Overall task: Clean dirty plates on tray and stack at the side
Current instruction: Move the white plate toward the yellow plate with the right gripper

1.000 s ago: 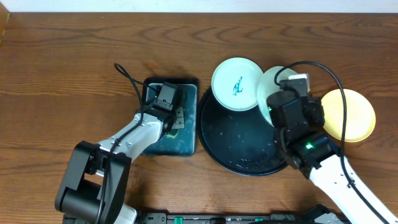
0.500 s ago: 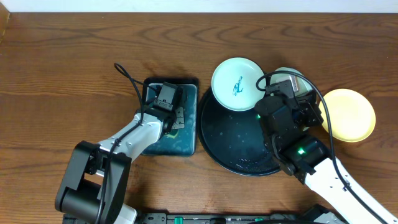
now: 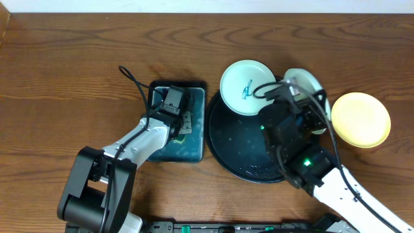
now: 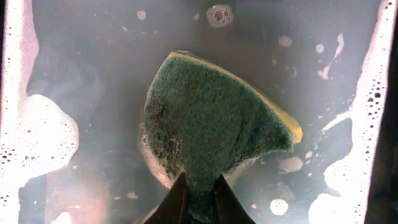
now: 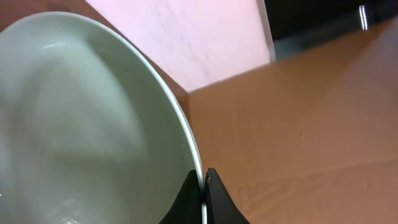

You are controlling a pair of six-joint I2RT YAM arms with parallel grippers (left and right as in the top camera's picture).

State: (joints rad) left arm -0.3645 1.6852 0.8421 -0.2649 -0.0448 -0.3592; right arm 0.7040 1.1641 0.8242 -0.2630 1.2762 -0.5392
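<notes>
Left wrist: left claw [image 4: 200, 186] pinching sponge [image 4: 211, 118] | right wrist: right claw [image 5: 203, 180] clamping mint plate [image 5: 81, 124]

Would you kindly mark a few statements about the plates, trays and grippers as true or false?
1. The left gripper is shut on the green sponge in the soapy rectangular teal tray. True.
2. The right gripper pinches the pale yellow round plate. False: it pinches the pale mint round plate by its rim.
3. The white round plate bears a teal scribble. True.
4. The pale yellow plate lies on the large round black tray. False: it lies on the wooden table, right of that tray.
</notes>
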